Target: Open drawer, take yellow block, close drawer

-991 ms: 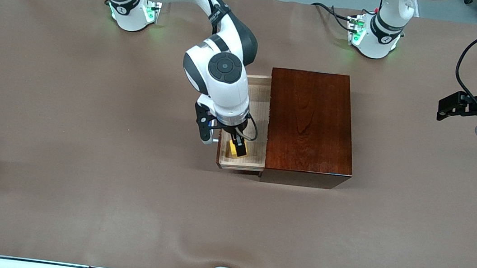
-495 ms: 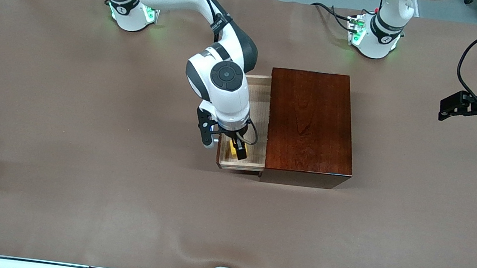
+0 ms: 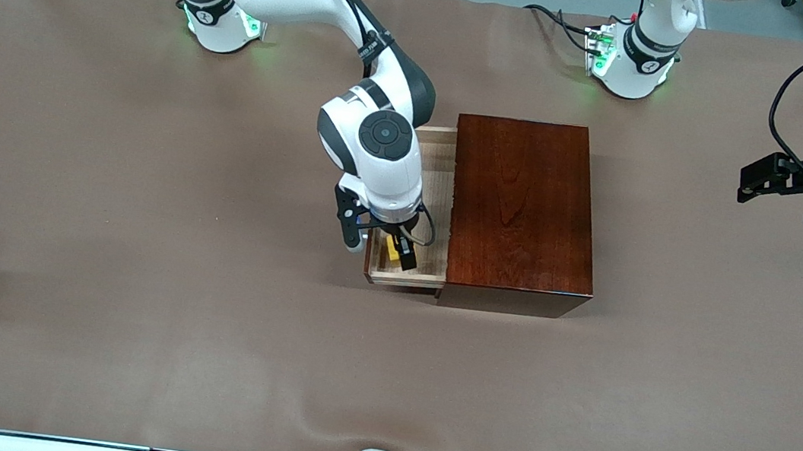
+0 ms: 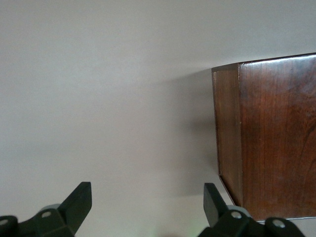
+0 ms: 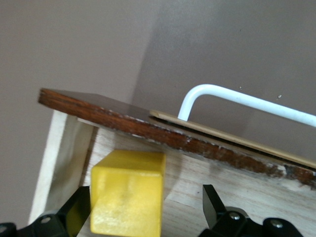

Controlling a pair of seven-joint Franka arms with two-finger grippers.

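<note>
Reaching down from its base, the right arm holds the right gripper (image 3: 398, 250) inside the pulled-out drawer (image 3: 404, 276), a pale-wood tray with a dark reddish-brown front and a white U-shaped bar handle (image 5: 237, 101). Its fingers are spread wide, one on each side of the small bright yellow cube, the yellow block (image 3: 392, 253), and the right wrist view shows a clear gap between the block (image 5: 127, 192) and one finger (image 5: 210, 201), so nothing is gripped. The yellow block rests on the drawer floor in the corner nearest the front camera, close to the drawer front (image 5: 168, 134) and the tray's side wall. The drawer sticks out of the glossy mahogany-coloured wooden box (image 3: 522, 210) on the side facing the right arm's end of the tabletop (image 3: 141, 224), which is covered in plain brown sheeting. Over the left arm's end of the tabletop, well apart from the box, the left arm waits with the left gripper (image 4: 148, 205) hanging in the air, fingers parted and empty; its wrist view catches one corner of the box (image 4: 269, 138).
</note>
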